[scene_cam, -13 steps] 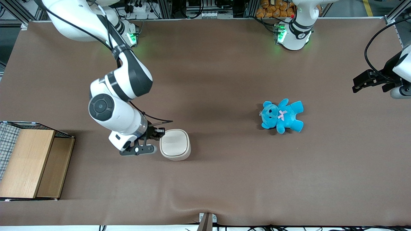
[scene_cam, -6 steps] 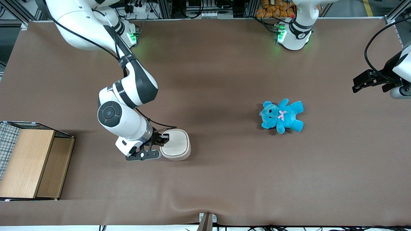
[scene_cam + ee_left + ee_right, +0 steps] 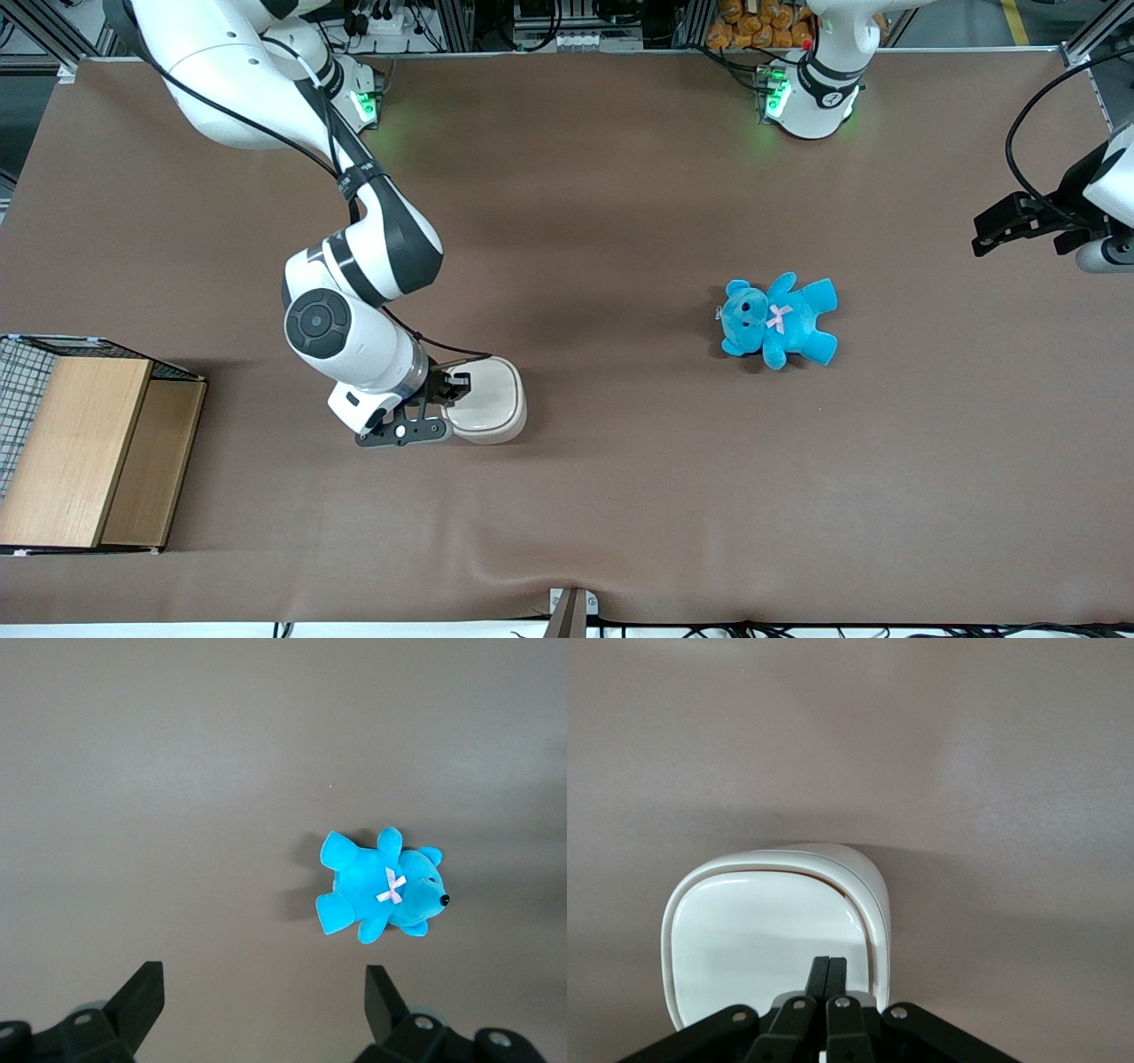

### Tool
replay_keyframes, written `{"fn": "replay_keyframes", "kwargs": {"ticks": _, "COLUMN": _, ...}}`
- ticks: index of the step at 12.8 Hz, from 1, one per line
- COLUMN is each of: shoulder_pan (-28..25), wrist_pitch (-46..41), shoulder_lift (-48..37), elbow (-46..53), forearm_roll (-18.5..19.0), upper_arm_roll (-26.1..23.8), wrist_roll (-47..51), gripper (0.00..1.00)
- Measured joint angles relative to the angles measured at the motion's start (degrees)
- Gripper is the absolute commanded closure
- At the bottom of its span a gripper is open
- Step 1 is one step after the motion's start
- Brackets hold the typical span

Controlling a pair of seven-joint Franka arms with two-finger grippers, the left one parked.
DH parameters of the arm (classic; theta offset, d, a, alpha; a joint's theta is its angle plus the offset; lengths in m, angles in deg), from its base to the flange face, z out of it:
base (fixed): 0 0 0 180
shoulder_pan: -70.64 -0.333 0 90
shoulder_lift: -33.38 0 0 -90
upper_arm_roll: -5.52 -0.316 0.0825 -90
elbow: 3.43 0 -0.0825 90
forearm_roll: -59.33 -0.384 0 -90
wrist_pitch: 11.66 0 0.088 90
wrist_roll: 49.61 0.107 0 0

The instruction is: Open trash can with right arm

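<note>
The trash can (image 3: 485, 399) sits on the brown counter (image 3: 620, 496), nearer the front edge than the back edge and toward the working arm's end. Its flat white lid (image 3: 766, 943) is down. The right arm (image 3: 354, 301) holds its black hand (image 3: 450, 387) over the rim of the lid, and the two fingers are pressed together with nothing between them.

I think the closed fingers could slip off the smooth lid. A push from the side could also slide or tip the light can, and then the lid would stay shut.

Since a second ago, the hand has moved mainly down, at the can's lid edge. The can has not moved.

A blue teddy bear (image 3: 780, 321) lies well apart, toward the parked arm's end. A wooden box (image 3: 84, 452) sits at the counter's edge at the working arm's end.
</note>
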Motion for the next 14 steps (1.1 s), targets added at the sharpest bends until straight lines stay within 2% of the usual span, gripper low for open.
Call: {"fn": "replay_keyframes", "kwargs": {"ticks": 14, "shoulder_pan": -0.34, "wrist_pitch": 1.92, "shoulder_lift": 1.80, "elbow": 0.00, "forearm_roll": 2.62, "upper_arm_roll": 0.31, "wrist_roll": 0.00, "gripper": 1.00}}
